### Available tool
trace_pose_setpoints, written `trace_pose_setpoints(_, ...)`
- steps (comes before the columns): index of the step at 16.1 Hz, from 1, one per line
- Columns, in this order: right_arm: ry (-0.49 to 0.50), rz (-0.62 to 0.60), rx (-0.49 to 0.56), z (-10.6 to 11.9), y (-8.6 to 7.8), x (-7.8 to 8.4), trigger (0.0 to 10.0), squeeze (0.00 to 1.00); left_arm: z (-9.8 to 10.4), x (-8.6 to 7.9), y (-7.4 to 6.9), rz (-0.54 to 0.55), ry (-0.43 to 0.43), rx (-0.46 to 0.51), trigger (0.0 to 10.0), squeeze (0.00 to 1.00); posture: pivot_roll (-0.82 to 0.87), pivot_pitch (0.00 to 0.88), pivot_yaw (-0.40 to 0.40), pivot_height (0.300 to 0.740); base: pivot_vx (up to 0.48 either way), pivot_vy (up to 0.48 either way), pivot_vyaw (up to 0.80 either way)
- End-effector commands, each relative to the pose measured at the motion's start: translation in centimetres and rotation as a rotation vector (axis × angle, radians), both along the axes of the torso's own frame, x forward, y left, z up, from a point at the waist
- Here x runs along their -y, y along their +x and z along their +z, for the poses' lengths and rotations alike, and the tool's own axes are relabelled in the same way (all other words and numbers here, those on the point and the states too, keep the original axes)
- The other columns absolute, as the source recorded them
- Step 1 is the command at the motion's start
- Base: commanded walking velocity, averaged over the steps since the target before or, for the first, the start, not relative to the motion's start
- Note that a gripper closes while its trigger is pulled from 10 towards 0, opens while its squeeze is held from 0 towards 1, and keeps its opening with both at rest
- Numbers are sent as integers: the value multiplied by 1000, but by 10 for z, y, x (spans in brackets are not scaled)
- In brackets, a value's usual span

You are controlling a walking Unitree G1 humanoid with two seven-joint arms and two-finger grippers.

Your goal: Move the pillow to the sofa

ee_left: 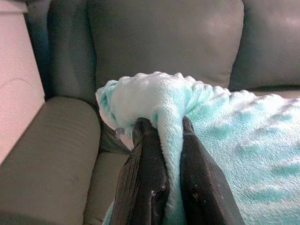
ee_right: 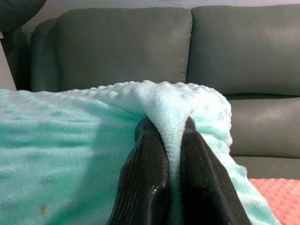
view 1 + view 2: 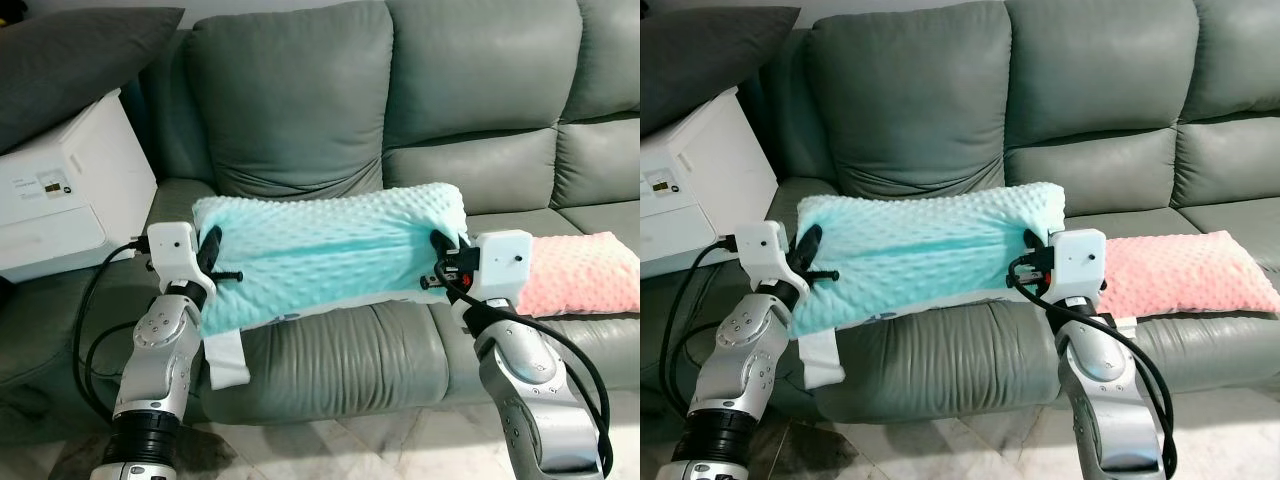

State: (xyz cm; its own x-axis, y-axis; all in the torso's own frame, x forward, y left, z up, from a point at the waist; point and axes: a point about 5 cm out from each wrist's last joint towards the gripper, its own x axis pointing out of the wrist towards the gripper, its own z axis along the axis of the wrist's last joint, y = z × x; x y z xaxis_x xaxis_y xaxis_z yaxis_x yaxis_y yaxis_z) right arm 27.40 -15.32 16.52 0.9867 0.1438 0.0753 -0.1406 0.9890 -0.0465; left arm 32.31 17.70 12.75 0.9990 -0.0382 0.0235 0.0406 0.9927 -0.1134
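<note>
A mint-green dotted pillow [image 3: 320, 250] hangs stretched between both arms, over the front of the grey sofa's seat [image 3: 340, 360]. My left gripper [image 3: 208, 262] is shut on the pillow's left end; in the left wrist view its black fingers [image 1: 147, 178] pinch a fold of the fabric [image 1: 171, 140]. On the pillow's right end my right gripper [image 3: 440, 262] is shut too, with the fabric [image 2: 171, 122] squeezed between its fingers [image 2: 145, 183]. Whether the pillow's underside touches the seat I cannot tell.
A pink dotted pillow [image 3: 590, 275] lies on the sofa seat to the right. A white appliance [image 3: 60, 190] sits on the sofa's left end, with a dark grey cushion [image 3: 70, 60] above it. The sofa's back cushions [image 3: 300, 100] stand behind. Pale tiled floor [image 3: 330, 450] lies below.
</note>
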Motion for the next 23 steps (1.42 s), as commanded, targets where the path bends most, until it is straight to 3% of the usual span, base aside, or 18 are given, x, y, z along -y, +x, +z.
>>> trace_pose_setpoints(1, 6, -11, 32, 5, 1, 3, 10000, 0, 7, -8, -1, 49, 23, 22, 10000, 0, -151, 20, 88, 740, 0, 0, -800)
trace_pose_setpoints(4, -19, 24, 35, 4, 2, -6, 10000, 0, 1, -10, -4, 57, 29, 6, 10000, 0, -143, 18, 80, 740, 0, 0, -146)
trace_pose_setpoints(10, -15, 37, 36, 2, 5, -12, 10000, 0, 1, -10, -5, 57, 31, 4, 10000, 0, -134, 10, 76, 740, 0, 0, 780)
trace_pose_setpoints(15, -9, -13, 45, 2, 3, -4, 10000, 0, -1, 1, -4, -3, 8, -5, 10000, 0, -141, 12, 80, 740, 0, 0, 300)
trace_pose_setpoints(18, -34, -89, 46, 1, 0, 9, 10000, 0, -1, 9, -3, -53, -8, 6, 10000, 0, -158, 13, 88, 740, 0, 0, 0)
trace_pose_setpoints(23, -34, -100, 44, 1, -2, 10, 10000, 0, 2, 15, -1, -110, -40, 16, 10000, 0, -166, 17, 91, 740, 276, 0, 0)
